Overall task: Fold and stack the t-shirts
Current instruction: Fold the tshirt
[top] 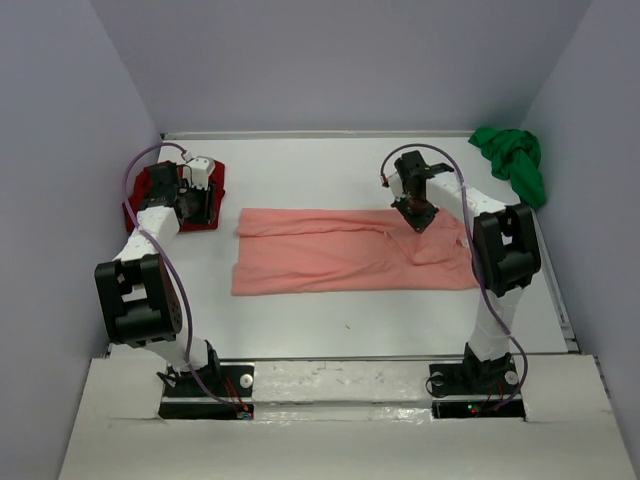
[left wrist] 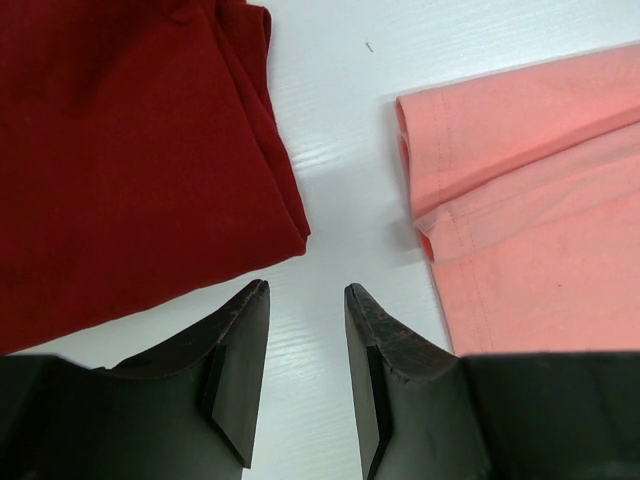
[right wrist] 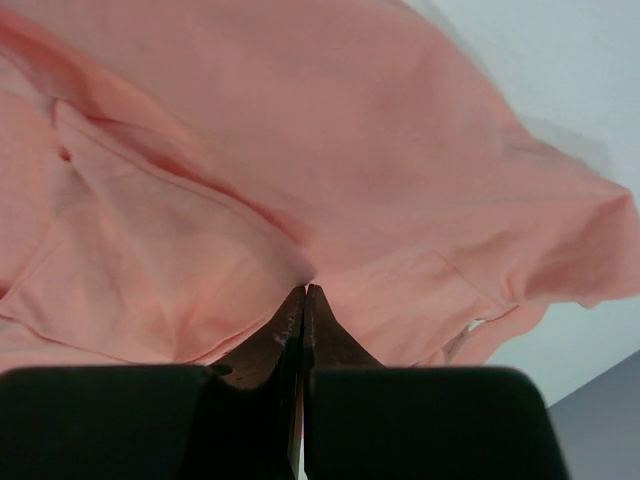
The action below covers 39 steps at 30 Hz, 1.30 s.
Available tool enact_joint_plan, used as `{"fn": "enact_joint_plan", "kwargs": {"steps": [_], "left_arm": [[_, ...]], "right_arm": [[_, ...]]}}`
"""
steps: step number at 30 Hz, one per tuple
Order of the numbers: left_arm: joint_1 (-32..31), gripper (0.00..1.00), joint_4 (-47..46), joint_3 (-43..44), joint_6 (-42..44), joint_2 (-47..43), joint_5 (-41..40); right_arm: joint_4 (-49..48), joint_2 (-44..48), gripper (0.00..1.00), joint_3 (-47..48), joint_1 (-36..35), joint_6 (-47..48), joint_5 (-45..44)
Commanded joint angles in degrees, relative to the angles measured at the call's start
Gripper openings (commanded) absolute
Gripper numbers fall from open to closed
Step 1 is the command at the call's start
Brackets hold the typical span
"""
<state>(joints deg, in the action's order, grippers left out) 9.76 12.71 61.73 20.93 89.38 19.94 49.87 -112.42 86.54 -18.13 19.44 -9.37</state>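
The salmon-pink t-shirt point(top: 330, 262) lies spread and partly folded lengthwise across the middle of the table. My right gripper point(top: 415, 222) presses down on its right part, shut on a pinch of that shirt's cloth point(right wrist: 300, 130), with folds radiating from the closed tips point(right wrist: 305, 290). The dark red t-shirt point(top: 150, 185) lies folded at the far left. My left gripper point(left wrist: 307, 290) stands open over bare table between the dark red t-shirt point(left wrist: 130, 150) and the pink shirt's left edge point(left wrist: 540, 200), touching neither. The bright green t-shirt point(top: 515, 160) is bunched in the far right corner.
Grey walls close in the table on the left, back and right. A raised white ledge point(top: 330, 375) with both arm bases runs along the near edge. Bare white table point(top: 300, 170) shows behind the pink shirt.
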Motion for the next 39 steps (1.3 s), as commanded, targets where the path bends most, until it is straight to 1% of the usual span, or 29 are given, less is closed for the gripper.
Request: {"fn": "enact_joint_plan", "kwargs": {"steps": [1,8,19,28,33,39], "left_arm": [[0.17,0.46,-0.14,0.14,0.61,-2.29,1.06],[0.17,0.46,-0.05,0.14,0.52,-2.55,1.33],[0.17,0.46,0.12,0.05,0.69,-2.72,0.97],[0.17,0.47,0.21,0.05,0.78,-2.55,0.8],[0.17,0.47,0.21,0.05,0.87,-2.37,0.71],[0.17,0.47,0.21,0.14,0.78,-2.55,0.97]], "right_arm": [[-2.84,4.14,0.0,0.3,1.78,-0.46,-4.77],[-3.81,4.41,0.0,-1.81,3.89,0.07,-5.31],[-2.76,0.8,0.0,-1.11,3.89,-0.28,1.27],[-1.35,-0.96,0.0,-0.5,3.89,-0.19,3.91],[1.36,-2.27,0.0,0.81,3.89,-0.1,8.83],[5.67,-0.88,0.0,1.52,3.89,1.38,19.02]]}}
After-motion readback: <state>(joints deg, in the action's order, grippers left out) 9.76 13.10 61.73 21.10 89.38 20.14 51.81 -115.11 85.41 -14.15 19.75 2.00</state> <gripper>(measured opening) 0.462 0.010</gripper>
